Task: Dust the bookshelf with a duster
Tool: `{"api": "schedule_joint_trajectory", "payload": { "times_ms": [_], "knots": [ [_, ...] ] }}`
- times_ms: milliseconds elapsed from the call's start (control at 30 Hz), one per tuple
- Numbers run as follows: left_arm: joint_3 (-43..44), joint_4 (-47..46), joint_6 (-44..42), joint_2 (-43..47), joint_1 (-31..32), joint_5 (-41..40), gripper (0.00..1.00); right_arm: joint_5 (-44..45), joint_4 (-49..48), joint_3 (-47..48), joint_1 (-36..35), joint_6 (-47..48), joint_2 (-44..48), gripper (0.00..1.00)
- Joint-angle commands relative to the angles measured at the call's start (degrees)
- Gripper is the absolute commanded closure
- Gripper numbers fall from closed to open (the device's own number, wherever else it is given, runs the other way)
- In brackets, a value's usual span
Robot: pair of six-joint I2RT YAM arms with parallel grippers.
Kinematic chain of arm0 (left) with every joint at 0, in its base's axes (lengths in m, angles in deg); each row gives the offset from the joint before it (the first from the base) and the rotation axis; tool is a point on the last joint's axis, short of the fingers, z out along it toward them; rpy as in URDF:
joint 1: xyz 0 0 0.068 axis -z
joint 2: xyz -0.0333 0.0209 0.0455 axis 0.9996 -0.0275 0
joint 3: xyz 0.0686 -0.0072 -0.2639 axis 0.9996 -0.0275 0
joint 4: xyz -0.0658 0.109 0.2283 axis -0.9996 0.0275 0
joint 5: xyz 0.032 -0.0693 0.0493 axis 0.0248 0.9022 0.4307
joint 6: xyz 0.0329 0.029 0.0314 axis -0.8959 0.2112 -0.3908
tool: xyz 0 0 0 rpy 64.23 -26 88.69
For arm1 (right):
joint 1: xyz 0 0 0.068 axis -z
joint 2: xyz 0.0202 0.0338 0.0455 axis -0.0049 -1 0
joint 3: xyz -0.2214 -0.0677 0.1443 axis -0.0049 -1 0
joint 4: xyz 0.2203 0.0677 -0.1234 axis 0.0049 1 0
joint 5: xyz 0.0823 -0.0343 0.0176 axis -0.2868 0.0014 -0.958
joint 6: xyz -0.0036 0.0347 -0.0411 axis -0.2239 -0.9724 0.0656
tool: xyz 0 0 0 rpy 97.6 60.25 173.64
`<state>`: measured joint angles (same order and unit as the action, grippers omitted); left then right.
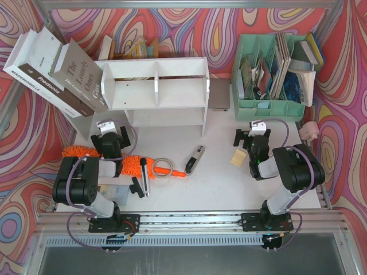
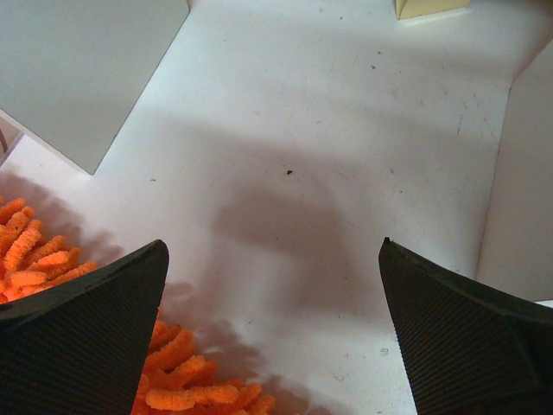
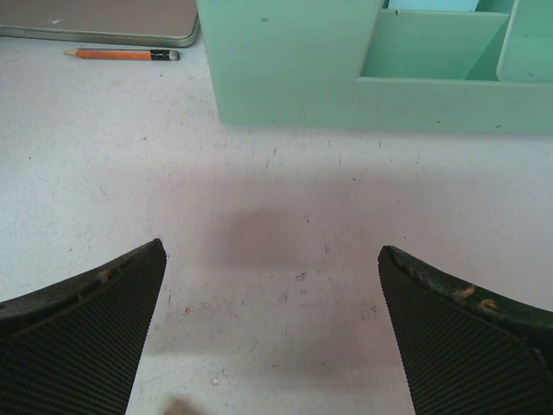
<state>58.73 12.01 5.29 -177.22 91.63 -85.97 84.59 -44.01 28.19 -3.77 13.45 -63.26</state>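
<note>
L gripper (image 1: 112,133) jaws spread wide, nothing between them; wrist view shows only bare table (image 2: 328,173) in the gap; R gripper (image 1: 250,134) likewise wide and empty, hovering low over the tabletop.

Duster (image 1: 137,166) lies flat on the table, right under and just behind the L gripper; the arm crosses over its fluffy head, so orange tufts (image 2: 34,251) peek out at the L gripper's left finger and below it; thin handle runs off to that gripper's right, toward mid-table, with a separate grey loop lying across it near the head. Judged: not yet gripped; jaws probably held wide so they can drop over the pile or the handle.

Bookshelf (image 1: 155,86) stands straight ahead of the L gripper, near, open tiers facing the arms, so a held duster could sweep in w/o turning; books (image 1: 51,69) lean against its far-left side.

R gripper faces the mint organiser (image 3: 346,78), just ahead of it; a pencil (image 3: 121,54) lies ahead-left; looks parked, clear of the L arm's reach.

Next, prob: L lowers and closes on the duster.
</note>
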Motion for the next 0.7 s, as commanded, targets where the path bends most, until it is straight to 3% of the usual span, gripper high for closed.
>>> {"api": "schedule_joint_trajectory", "payload": {
  "times_ms": [0, 233, 300, 433, 567, 667],
  "knots": [
    [0.0, -0.2, 0.4, 0.4, -0.3, 0.5, 0.02, -0.1, -0.9, 0.8, 0.3, 0.3, -0.1, 0.01],
    [-1.3, -1.8, -0.8, 0.7, -0.3, 3.4, 0.02, -0.1, -0.9, 0.8, 0.3, 0.3, -0.1, 0.01],
    [-5.1, -8.1, -2.2, 1.3, -0.1, 7.1, 0.02, -0.1, -1.0, 0.9, 0.2, 0.3, -0.1, 0.01],
    [-9.8, -16.3, -2.0, 3.3, 0.1, 5.9, 0.02, -0.1, -0.9, 0.8, 0.2, 0.3, -0.1, 0.01],
    [-13.7, -20.8, -4.6, 7.3, 3.4, 1.5, 0.02, -0.1, -1.0, 0.8, 0.3, 0.3, -0.1, 0.01],
    [-15.8, -18.9, -8.3, 14.6, 8.7, -7.0, 0.02, 0.1, -1.1, 0.7, 0.3, 0.4, -0.1, 0.01]
  ]
}}
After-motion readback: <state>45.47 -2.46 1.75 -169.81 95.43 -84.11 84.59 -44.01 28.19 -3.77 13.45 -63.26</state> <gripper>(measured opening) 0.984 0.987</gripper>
